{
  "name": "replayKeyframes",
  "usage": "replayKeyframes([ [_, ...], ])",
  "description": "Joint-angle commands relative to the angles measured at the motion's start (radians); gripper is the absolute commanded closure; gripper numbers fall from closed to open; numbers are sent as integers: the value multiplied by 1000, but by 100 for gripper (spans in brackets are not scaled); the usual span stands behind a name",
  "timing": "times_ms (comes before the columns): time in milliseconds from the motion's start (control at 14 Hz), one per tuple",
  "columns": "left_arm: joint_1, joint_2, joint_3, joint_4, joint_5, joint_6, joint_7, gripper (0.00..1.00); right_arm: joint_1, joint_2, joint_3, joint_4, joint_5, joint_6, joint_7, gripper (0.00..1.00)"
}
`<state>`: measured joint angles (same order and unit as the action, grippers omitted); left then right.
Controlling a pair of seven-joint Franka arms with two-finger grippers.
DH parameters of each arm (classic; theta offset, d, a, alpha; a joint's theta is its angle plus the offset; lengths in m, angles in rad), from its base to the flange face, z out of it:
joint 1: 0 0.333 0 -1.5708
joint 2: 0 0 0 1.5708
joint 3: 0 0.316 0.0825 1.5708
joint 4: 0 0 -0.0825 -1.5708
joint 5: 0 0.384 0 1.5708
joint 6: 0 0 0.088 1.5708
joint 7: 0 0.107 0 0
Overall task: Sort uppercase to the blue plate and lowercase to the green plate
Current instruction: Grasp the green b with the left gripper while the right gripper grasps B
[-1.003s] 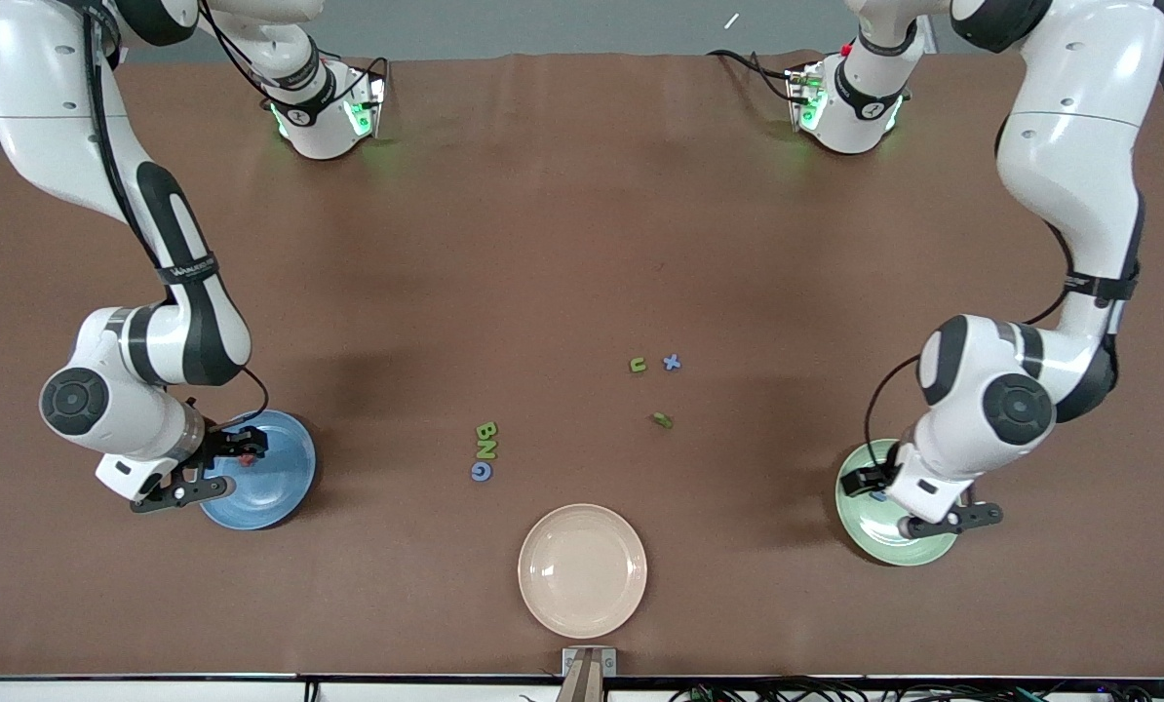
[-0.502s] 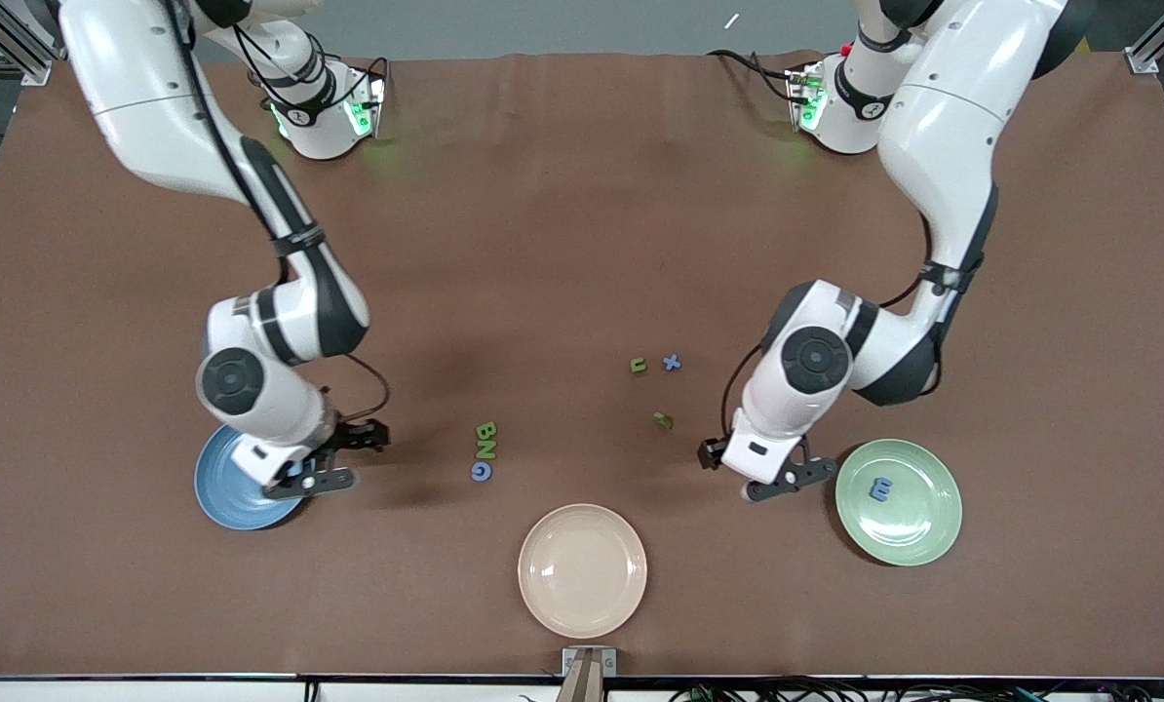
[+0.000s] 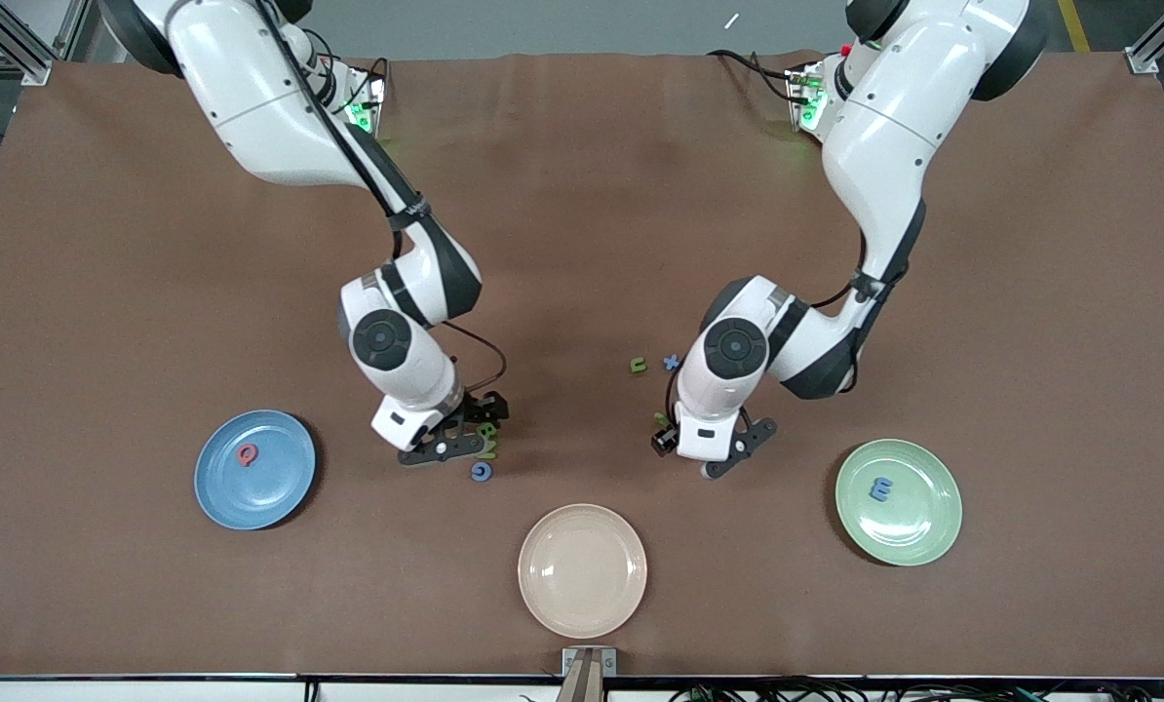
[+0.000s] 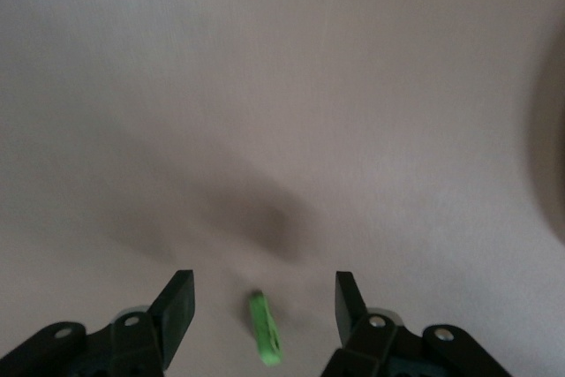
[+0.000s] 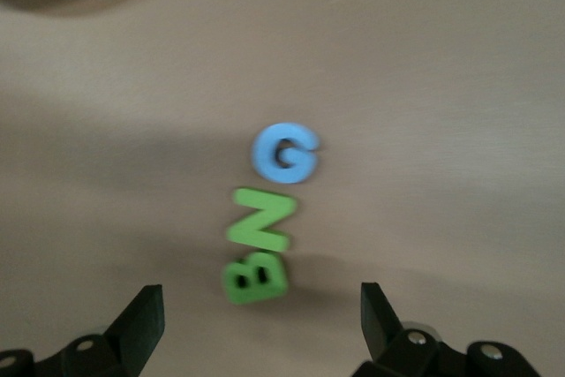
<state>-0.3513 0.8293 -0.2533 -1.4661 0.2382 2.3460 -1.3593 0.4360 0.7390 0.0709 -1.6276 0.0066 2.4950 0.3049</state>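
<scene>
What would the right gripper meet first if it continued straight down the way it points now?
Probably the green B: it lies between the open fingers of the right gripper, with the N and G just past it. Height above the table is unclear.

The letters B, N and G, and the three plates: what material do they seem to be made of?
The B, N and G look like soft matte foam: thick, flat-cut, no shine. The blue plate, green plate and cream plate look glossy, with light reflecting off them; glazed ceramic or hard plastic, I cannot tell which.
</scene>
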Motion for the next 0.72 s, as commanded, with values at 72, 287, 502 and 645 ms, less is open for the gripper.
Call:
replayKeyframes([
  [72,-41,20,19,21,7,6,-86,34,13,42,-11,22,9,39,2,3],
  [287,-40,27,19,12,10,6,-95,51,20,42,-16,20,-19,38,2,12],
  [502,-34,27,19,13,10,4,-89,68,18,42,-16,17,-31,36,-1,39],
  [645,-37,30,19,12,10,4,-89,75,20,42,-16,14,-30,36,0,45],
])
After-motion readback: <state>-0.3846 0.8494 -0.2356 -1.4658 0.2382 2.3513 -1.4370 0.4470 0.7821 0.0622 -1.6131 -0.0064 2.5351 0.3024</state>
